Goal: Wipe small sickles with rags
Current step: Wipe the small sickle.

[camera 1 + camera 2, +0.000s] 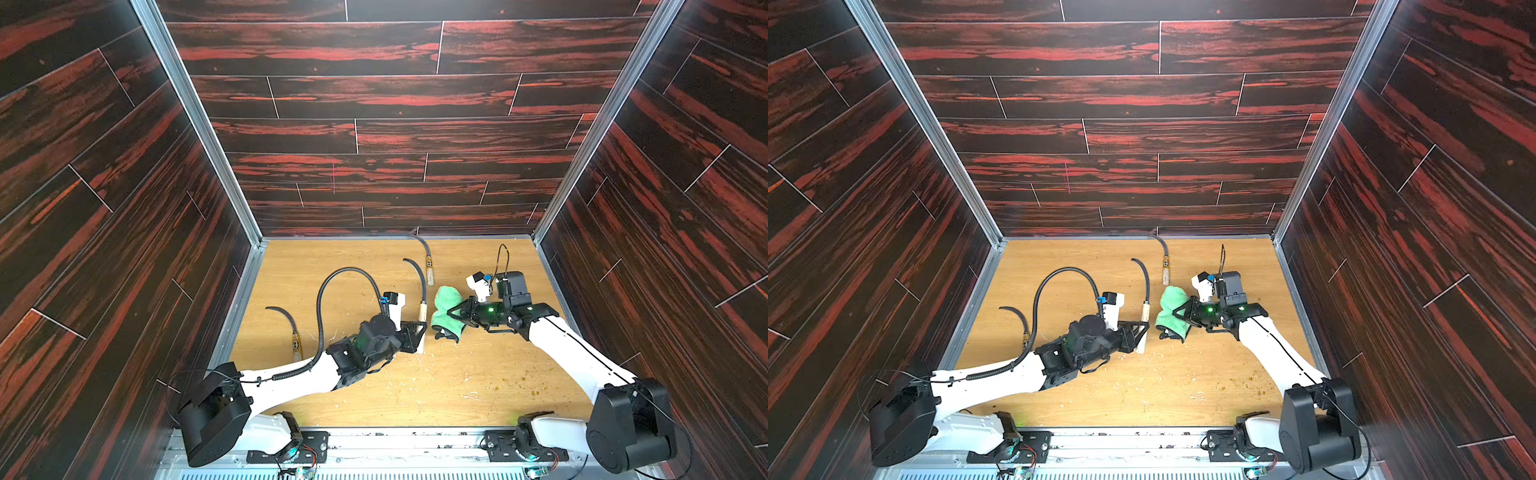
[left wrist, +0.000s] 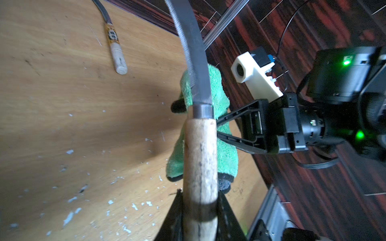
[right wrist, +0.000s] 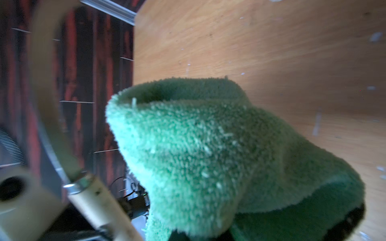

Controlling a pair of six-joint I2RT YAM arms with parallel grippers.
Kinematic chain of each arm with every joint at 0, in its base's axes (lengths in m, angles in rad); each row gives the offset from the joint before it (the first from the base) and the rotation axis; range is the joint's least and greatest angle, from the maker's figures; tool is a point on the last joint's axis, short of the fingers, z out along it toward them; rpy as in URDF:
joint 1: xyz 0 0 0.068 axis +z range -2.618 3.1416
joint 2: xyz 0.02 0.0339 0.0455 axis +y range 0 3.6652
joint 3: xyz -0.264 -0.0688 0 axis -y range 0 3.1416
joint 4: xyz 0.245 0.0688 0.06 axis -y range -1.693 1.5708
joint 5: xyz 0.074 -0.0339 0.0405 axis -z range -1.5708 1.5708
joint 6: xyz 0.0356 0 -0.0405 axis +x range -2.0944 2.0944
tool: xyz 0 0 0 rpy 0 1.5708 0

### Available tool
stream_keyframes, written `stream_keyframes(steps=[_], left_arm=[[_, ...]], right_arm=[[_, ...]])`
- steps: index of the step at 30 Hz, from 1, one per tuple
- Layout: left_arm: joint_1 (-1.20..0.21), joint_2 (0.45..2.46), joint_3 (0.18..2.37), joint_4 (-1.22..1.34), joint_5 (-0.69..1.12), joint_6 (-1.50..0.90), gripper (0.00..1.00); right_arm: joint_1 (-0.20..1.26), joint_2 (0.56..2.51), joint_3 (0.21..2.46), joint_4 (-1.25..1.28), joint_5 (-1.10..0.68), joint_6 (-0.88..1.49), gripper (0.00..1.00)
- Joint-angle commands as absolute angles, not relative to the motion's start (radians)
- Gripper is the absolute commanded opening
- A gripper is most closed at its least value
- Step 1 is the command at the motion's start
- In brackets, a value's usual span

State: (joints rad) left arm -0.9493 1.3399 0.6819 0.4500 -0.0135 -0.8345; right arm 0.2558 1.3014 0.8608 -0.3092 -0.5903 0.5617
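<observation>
Left tool (image 2: 200, 219) is clamped shut on the pale wooden handle of a small sickle with a thin dark curved blade (image 2: 199, 146), holding it around the middle of the pale wood-grain counter (image 1: 415, 395) with the blade aimed at the back edge. Right tool (image 1: 453, 314) is pinched shut on a light green fluffy rag with dark edging (image 1: 446, 297), just to the right of that handle; can't tell if cloth and blade actually touch yet. Two more small sickles lie flat: one by the back edge (image 1: 430, 270), one near the left edge (image 1: 294, 338). What worries me: the blade's inner edge looks toothed in the left wrist view, so the fluffy pile could snag and yank the rag out of that narrow pinch. Push sideways too hard and the round handle might twist in the grip. Labels: both lying sickles have a yellow-black band, but the print is too small to read.
</observation>
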Motion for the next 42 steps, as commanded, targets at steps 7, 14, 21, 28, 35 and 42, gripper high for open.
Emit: stream_keyframes(steps=[7,14,21,28,35,42], left_arm=[[-0.907,1.44,0.627,0.989,0.13,-1.043,0.0],[-0.894,1.551,0.618,1.214,0.153,-1.144,0.0],[-0.891,1.543,0.624,1.174,0.159,-1.136,0.0],[-0.889,1.54,0.638,1.104,0.155,-1.11,0.0],[-0.871,1.572,0.697,1.071,0.194,-1.095,0.0],[-0.839,1.583,0.727,1.09,0.213,-1.099,0.0]], right_arm=[[0.25,1.25,0.839,-0.115,-0.787,0.637,0.0],[0.25,1.246,0.872,-0.096,-0.797,0.653,0.0],[0.25,1.223,0.913,-0.106,-0.77,0.662,0.0],[0.26,1.215,0.963,-0.112,-0.812,0.654,0.0],[0.331,1.162,0.935,-0.18,-0.803,0.61,0.0],[0.404,1.093,0.837,-0.182,-0.77,0.646,0.0]])
